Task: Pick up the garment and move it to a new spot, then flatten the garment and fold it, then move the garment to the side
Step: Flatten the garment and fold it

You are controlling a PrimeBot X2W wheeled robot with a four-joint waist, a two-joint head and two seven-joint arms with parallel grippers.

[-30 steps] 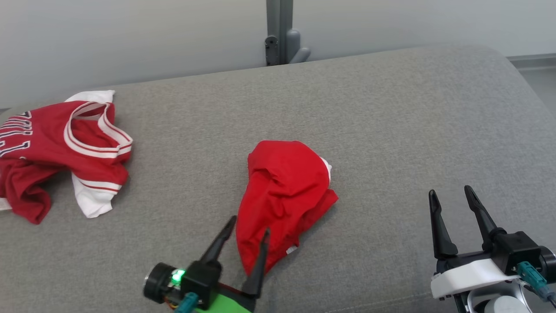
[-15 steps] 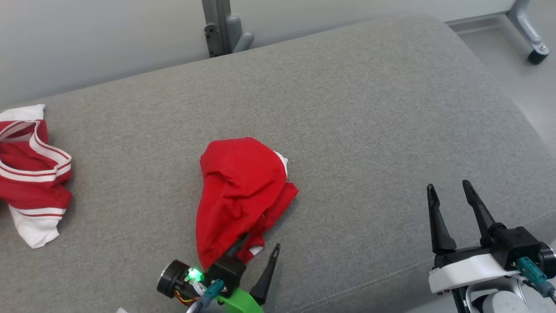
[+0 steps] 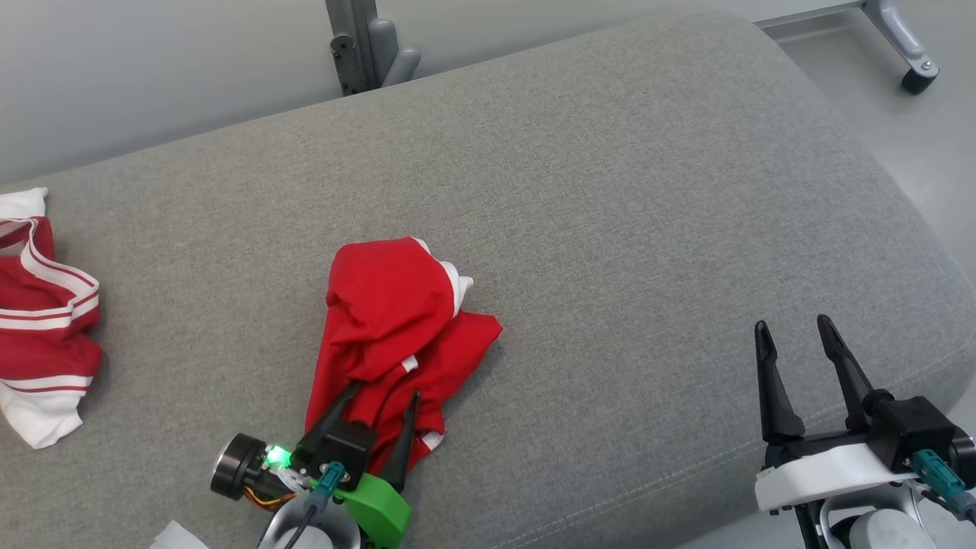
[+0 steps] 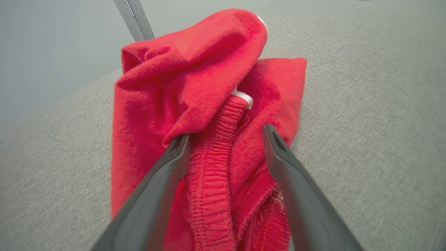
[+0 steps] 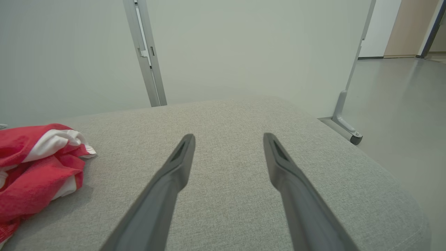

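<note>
Here's the left pincer [image 3: 385,390] at the lower middle of the head view, jaws spread wide and straddling the near end of the red garment [image 3: 389,320], which lies crumpled on the grey cushion [image 3: 610,229] a little left of centre. In the left wrist view the ribbed waistband [image 4: 212,157] runs right up between the two fingers, nothing pinched yet. So this looks like the opening step, the pick-up, and the next move calls for closing on that band and lifting clear before carrying. The right pincer [image 3: 791,323] hangs at the lower right, jaws apart and empty, well apart from the cloth. Room to work? Plenty: bare grey stretches across the centre and right of the frame. Watch the cushion's rounded front edge along the lower right and its far end at the upper right, where the floor begins. A red-and-white jersey [image 3: 38,335] sits at the left edge, so rightward looks like the cleaner carry.
</note>
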